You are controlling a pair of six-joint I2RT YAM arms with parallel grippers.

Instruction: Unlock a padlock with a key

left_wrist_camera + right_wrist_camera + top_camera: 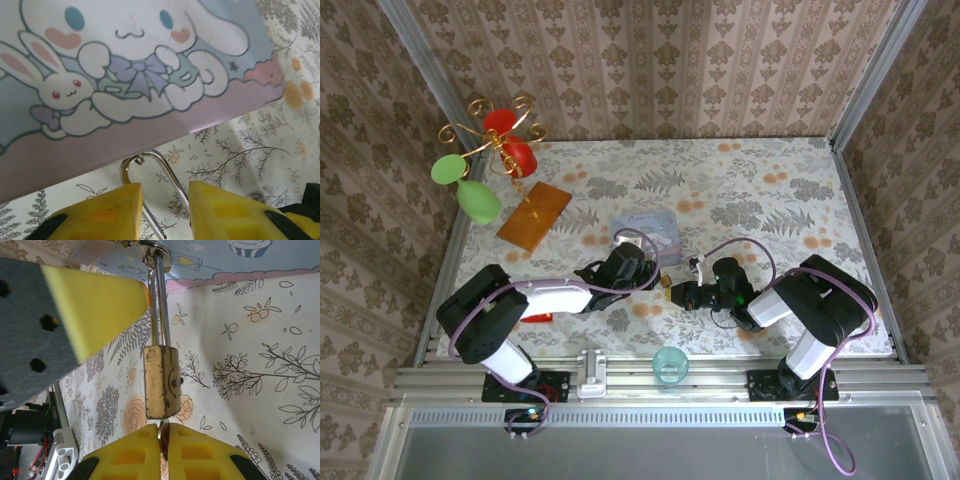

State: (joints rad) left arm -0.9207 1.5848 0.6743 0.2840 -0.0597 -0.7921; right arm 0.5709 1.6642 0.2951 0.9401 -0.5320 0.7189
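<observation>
floral table point(260, 365) — padlock point(161, 382), key point(161, 431) in right claw point(164, 440)

The only lettering to be seen is a cursive logo on the lid of the pale blue tin point(150, 75), which also carries drawings: in the left wrist view a white long-eared face with pink cheeks and a small white rabbit with a lilac bow; in the right wrist view a cupcake and little stars on its blue side; the padlock point(160, 382) shows a scuffed brass body with a small rivet, and no stamp on it is legible.
</observation>
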